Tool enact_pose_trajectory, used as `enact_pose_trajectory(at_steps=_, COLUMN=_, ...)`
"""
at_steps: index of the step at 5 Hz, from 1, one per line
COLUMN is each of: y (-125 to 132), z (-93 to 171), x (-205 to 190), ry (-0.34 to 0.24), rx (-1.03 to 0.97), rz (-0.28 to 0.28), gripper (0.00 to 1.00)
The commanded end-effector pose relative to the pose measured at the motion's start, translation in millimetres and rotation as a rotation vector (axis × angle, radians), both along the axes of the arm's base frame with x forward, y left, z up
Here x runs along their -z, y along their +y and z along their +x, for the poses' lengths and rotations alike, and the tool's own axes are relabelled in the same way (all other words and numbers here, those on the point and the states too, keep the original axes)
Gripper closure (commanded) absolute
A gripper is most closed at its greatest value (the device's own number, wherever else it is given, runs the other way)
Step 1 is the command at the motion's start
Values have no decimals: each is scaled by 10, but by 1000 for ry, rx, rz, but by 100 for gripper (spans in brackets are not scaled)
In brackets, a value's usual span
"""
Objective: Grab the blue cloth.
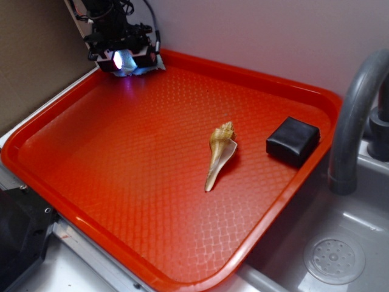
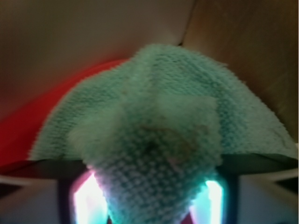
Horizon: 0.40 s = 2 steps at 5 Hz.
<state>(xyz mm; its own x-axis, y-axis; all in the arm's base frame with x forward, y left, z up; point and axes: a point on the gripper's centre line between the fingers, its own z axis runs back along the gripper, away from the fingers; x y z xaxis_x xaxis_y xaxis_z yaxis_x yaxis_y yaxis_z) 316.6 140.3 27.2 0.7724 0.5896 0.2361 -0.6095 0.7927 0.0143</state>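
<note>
On the red tray [image 1: 91,158], a tan spiral shell [image 1: 219,153] lies right of centre; a black block [image 1: 293,141] sits just beyond it, near the right rim. At the far left corner the gripper [image 1: 124,61] stands low over the tray — the wrist view shows its fingers [image 2: 86,200] clamped on the blue cloth [image 2: 163,135], which bunches between them and spreads toward the tray's far rim.

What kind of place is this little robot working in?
Probably a toy or mock kitchen sink counter: a grey faucet arcs over a basin with a drain, and a red tray sits beside it.
</note>
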Motion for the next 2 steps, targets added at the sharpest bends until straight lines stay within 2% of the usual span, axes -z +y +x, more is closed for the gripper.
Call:
enact_pose_trajectory(at_steps=1, y=171, z=-43, x=-176, ry=-46, rx=4, rz=24, gripper=100)
enact_pose_trajectory(at_steps=2, y=172, z=-53, x=-174, ry=-44, rx=7, rz=26, gripper=100)
